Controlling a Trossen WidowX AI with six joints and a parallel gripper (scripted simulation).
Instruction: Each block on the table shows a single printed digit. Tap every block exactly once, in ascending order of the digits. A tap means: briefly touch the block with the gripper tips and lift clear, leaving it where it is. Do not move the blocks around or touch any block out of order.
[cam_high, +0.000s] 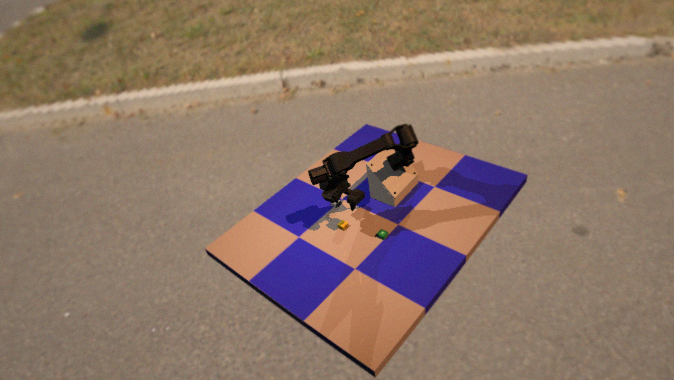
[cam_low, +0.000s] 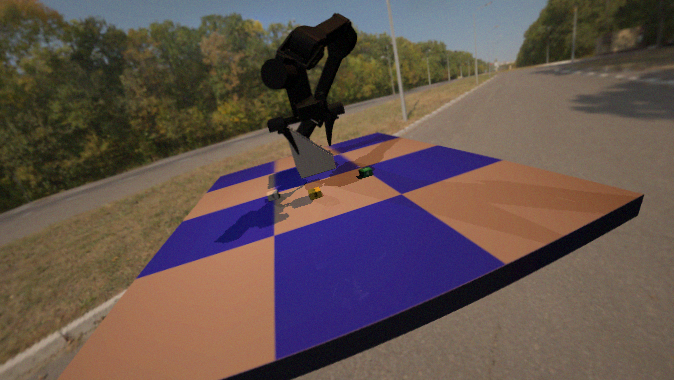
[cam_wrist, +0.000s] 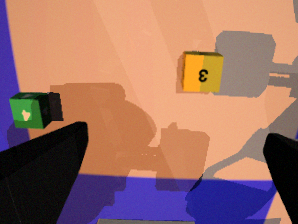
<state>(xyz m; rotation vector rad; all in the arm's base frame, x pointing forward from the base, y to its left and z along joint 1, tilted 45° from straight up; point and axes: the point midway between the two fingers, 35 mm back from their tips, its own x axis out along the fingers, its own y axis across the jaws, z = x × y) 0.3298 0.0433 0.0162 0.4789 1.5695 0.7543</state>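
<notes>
My gripper (cam_high: 345, 206) (cam_low: 314, 149) (cam_wrist: 178, 137) is open and empty, raised above the table. A yellow-orange block (cam_high: 343, 225) (cam_low: 315, 193) (cam_wrist: 194, 72) shows a 3, upside down in the wrist view, ahead of the gap between the fingers and right of its middle. A green block (cam_high: 382, 234) (cam_low: 366, 172) (cam_wrist: 35, 115) lies beyond the left fingertip in the wrist view; its pale digit is too unclear to read. A whitish block (cam_low: 273, 195) lies left of the yellow one in the exterior view. Its digit cannot be read, and it is out of the wrist view.
The blocks lie on a blue and tan checkered table (cam_high: 300, 280) (cam_low: 350, 280). A wedge-shaped stand (cam_high: 407, 187) (cam_low: 315, 160) is at the arm's base, behind the blocks in the exterior view. Arm shadows fall around the yellow and green blocks.
</notes>
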